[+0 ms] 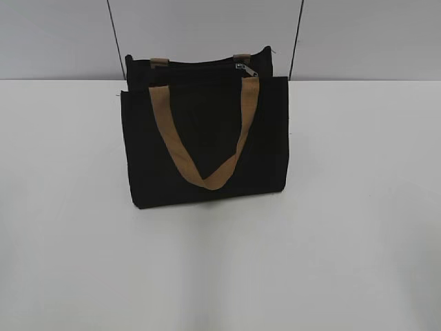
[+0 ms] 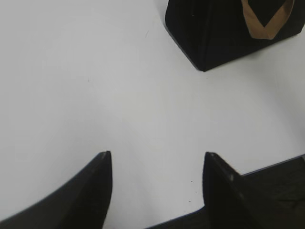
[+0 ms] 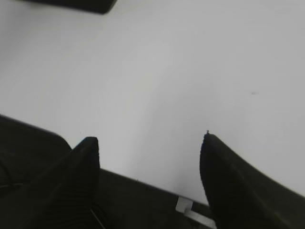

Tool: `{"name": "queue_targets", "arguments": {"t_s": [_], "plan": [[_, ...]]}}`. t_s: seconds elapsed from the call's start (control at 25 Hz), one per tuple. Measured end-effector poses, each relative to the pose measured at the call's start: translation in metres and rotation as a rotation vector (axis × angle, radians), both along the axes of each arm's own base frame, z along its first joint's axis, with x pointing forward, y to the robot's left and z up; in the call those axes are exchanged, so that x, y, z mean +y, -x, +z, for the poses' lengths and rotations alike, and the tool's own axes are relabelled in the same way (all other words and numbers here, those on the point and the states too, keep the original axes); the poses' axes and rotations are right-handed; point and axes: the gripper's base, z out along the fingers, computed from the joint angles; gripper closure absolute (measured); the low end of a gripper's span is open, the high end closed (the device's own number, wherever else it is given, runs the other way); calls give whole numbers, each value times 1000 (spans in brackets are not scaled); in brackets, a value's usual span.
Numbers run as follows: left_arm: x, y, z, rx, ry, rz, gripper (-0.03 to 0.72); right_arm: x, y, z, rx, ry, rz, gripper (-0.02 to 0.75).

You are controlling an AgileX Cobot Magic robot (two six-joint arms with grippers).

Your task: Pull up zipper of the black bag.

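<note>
Black bag (image 1: 207,145) stands upright on the white table (image 1: 358,241), sitting a bit left of centre in the exterior view, toward the far edge of the tabletop, wall behind it. Tan handle (image 1: 207,148) hangs down the front face in a V, its low point near the bottom of the bag. Second handle's tan ends show at the back top edge, at 11 and 1 o'clock of the bag. Zipper pull (image 1: 245,68), small and metallic, sits at the top of the bag, at roughly 1 o'clock, close to the right end of the opening. Whether the zipper is closed along its length is hard to tell, the top is dark on dark.

No arm shows in the exterior view.

Left wrist view: left gripper (image 2: 157,164) hangs over bare table, fingers wide apart, nothing between them. Bag is at 1 o'clock from it, well apart, one bottom corner and part of the tan handle in view.

Right wrist view: right gripper (image 3: 150,148) also over bare table, fingers wide apart, holding nothing. A dark sliver at 11 o'clock at the top edge, probably the bag's base, too cropped to be sure. Dark robot base (image 3: 143,200) under the fingers, small grey tab (image 3: 184,205) on it.
</note>
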Motion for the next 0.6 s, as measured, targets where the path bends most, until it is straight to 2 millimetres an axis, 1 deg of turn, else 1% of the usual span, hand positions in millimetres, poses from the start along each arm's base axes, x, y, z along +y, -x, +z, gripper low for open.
{"name": "queue_targets", "arguments": {"t_s": [0.12,0.6], "plan": [[0,0,0,0,0,0,240,0,2,-6,47,11,2,234],[-1,0,0,5,10,-6,258,0,2,-6,49,8,2,234]]}}
